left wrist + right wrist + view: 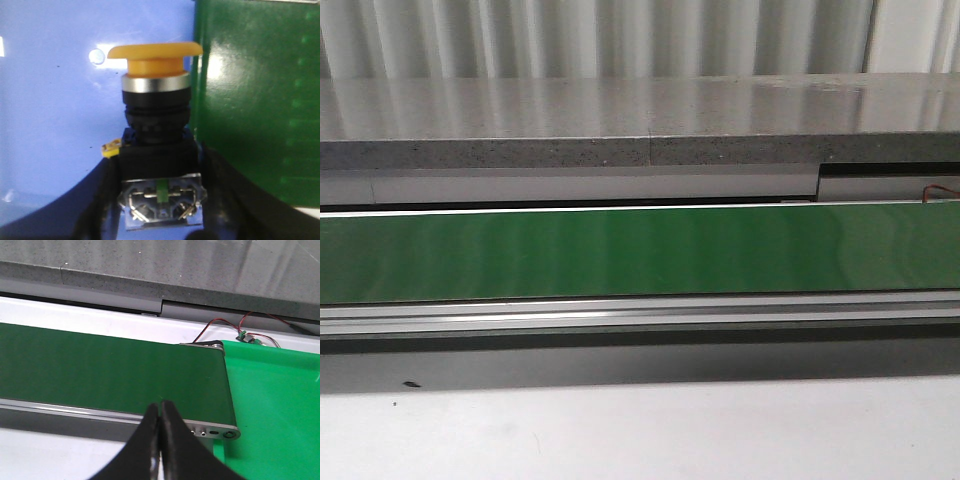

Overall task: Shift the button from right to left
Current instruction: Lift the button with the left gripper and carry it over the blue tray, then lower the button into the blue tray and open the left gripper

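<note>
A: Surroundings, front view: green conveyor belt (pixel 640 252) running side to side, grey stone ledge (pixel 640 120) behind it, white table (pixel 640 430) in front. No arm or button appears there.

B: Left wrist entry: the button (pixel 156 130) stands upright between the left gripper (pixel 159 200) fingers (pixel 95 200). Yellow-orange cap at 12 o'clock, black collar below it, contact block with green mark at 6 o'clock. The jaws are parted only by the block's width and clamp its two sides.

A: Behind it?

B: A blue surface (pixel 55 110) from 9 to 12 o'clock, a green panel (pixel 255 105) at 3 o'clock. Nothing blocks the cap.

A: Right wrist entry: right gripper (pixel 160 440) with fingertips pressed together, holding nothing, above the belt's near rail. Bright green sheet (pixel 275 410) at 3 o'clock, red and black wires (pixel 225 326) at 1 o'clock. Only this view shows the belt's end roller.
</note>
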`<state>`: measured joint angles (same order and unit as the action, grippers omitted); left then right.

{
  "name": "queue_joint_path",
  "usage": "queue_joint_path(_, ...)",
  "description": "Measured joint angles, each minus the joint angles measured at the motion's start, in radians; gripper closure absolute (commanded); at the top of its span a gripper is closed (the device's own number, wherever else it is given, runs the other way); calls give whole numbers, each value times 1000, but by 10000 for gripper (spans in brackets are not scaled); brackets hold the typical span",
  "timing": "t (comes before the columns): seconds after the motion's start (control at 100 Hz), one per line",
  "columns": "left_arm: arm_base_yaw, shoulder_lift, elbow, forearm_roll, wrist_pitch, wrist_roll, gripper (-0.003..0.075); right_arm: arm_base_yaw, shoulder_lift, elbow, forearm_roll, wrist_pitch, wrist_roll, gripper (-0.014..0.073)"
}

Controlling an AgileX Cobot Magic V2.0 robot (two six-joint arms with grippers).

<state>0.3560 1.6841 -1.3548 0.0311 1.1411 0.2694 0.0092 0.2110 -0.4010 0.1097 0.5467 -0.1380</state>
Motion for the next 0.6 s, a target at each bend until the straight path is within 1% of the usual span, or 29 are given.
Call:
queue_joint_path(0.18,44,74,0,4,-12,51,657,0,0,0,0,0,0,642)
queue_joint_path(0.36,48,182,0,7,-63,118,657,0,0,0,0,0,0,642)
queue_joint_path(0.6,48,281,0,6,-104,134,656,0,0,0,0,0,0,642)
